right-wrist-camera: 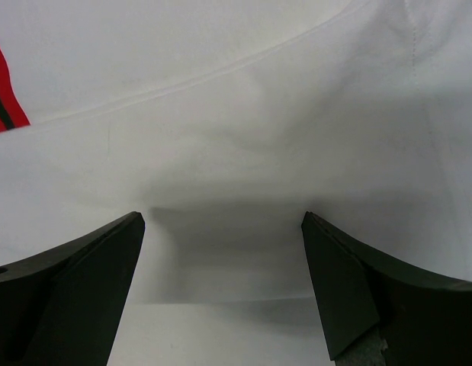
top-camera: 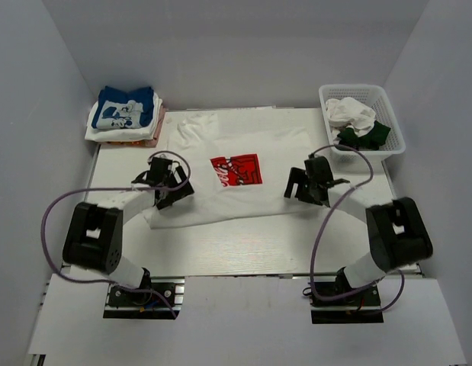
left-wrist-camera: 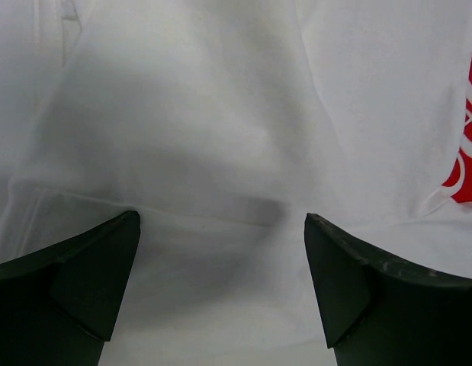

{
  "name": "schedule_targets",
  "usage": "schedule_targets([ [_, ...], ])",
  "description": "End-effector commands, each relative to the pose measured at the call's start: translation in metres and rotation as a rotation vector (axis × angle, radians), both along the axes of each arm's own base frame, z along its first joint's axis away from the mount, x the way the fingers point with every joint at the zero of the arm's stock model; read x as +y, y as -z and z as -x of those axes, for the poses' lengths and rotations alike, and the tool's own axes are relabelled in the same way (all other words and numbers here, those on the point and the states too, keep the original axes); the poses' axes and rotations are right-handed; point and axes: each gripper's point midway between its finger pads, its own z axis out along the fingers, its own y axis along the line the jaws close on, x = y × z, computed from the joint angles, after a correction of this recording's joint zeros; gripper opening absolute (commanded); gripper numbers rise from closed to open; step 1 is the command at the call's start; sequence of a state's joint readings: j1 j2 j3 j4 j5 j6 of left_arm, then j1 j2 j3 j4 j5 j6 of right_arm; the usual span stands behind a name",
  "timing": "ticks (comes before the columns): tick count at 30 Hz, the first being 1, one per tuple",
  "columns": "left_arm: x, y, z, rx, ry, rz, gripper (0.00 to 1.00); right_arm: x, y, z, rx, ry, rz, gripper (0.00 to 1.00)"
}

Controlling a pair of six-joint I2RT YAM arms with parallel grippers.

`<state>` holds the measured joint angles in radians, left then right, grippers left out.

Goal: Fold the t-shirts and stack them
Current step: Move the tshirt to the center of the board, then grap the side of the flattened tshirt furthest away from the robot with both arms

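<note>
A large white t-shirt [top-camera: 220, 145] with a red square logo [top-camera: 236, 169] lies spread on the table. My left gripper [top-camera: 177, 188] hovers open over the shirt's left part; white cloth [left-wrist-camera: 220, 152] fills the left wrist view, nothing pinched between the fingers. My right gripper [top-camera: 300, 187] stands open over the shirt's right edge, and the right wrist view shows flat white cloth [right-wrist-camera: 243, 229] between the spread fingers. A stack of folded t-shirts [top-camera: 125, 114], a blue one with white print on top, sits at the back left.
A white plastic basket [top-camera: 390, 145] at the back right holds crumpled white [top-camera: 350, 113] and dark green [top-camera: 365, 134] cloth. Grey walls enclose the table on three sides. Purple cables loop from both arms.
</note>
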<state>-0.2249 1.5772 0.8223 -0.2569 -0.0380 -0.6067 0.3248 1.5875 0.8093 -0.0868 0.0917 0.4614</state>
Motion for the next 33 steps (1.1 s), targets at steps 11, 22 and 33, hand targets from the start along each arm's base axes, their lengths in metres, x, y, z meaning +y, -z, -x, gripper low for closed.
schedule_targets([
  [11,0.006,-0.091,0.097,-0.042,-0.048,0.127,1.0,-0.011,-0.062,0.106,-0.078,-0.012,-0.069,0.9],
  [22,0.007,-0.194,-0.088,-0.317,0.021,-0.089,1.0,0.008,-0.167,0.002,-0.339,0.049,-0.067,0.9],
  [33,-0.041,-0.165,-0.24,-0.456,0.629,-0.377,1.0,0.005,-0.145,-0.053,-0.25,0.02,0.072,0.9],
])
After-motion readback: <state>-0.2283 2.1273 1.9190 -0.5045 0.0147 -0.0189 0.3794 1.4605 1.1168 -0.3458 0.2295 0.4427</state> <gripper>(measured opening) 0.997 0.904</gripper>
